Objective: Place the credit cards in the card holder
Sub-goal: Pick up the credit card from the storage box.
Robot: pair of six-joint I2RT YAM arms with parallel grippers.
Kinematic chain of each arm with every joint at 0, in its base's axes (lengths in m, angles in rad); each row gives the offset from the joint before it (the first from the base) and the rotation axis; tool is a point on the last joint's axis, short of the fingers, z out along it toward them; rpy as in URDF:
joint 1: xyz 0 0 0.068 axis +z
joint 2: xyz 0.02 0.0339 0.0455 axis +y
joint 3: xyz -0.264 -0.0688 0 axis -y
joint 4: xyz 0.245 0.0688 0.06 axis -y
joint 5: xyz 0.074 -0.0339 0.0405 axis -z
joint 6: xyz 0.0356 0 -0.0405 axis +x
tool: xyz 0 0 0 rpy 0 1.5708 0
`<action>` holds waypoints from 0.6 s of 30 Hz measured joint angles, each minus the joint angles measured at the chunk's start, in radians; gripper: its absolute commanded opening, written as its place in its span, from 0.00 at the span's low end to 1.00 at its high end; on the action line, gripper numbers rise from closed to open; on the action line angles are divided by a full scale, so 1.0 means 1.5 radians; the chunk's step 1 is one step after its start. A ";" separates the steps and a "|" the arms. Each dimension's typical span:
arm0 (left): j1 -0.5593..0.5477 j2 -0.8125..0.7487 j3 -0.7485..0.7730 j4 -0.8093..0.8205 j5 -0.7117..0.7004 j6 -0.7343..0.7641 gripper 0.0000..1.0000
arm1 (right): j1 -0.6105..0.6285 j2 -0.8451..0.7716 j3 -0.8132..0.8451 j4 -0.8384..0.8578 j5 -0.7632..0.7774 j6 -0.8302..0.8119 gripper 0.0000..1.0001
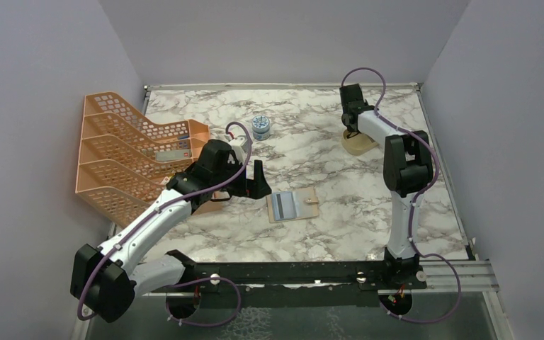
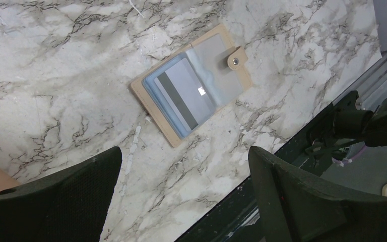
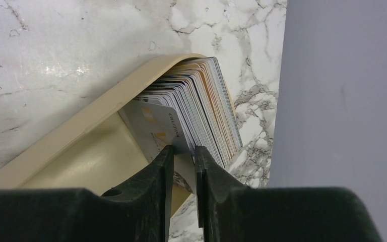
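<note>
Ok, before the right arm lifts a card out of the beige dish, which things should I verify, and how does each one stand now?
1. Right gripper closed on the front card only: not yet, it is still closing around the edge.
2. Rest of the stack loose enough not to be dragged along: cannot tell, the cards are packed tight.
3. Dish resting on the table: ok.
4. Card holder lying open: ok.
5. Striped card fully inside its pocket: ok.
6. Left gripper open and clear of the card holder: ok.
</note>
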 measured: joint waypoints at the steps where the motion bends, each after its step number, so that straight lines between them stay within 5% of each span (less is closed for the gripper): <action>1: 0.000 -0.001 0.000 0.000 0.000 0.000 0.99 | 0.000 0.000 0.000 0.000 0.000 0.000 0.18; 18: 0.012 -0.009 -0.007 0.013 0.005 -0.001 0.99 | 0.000 -0.041 0.001 -0.081 -0.081 0.055 0.01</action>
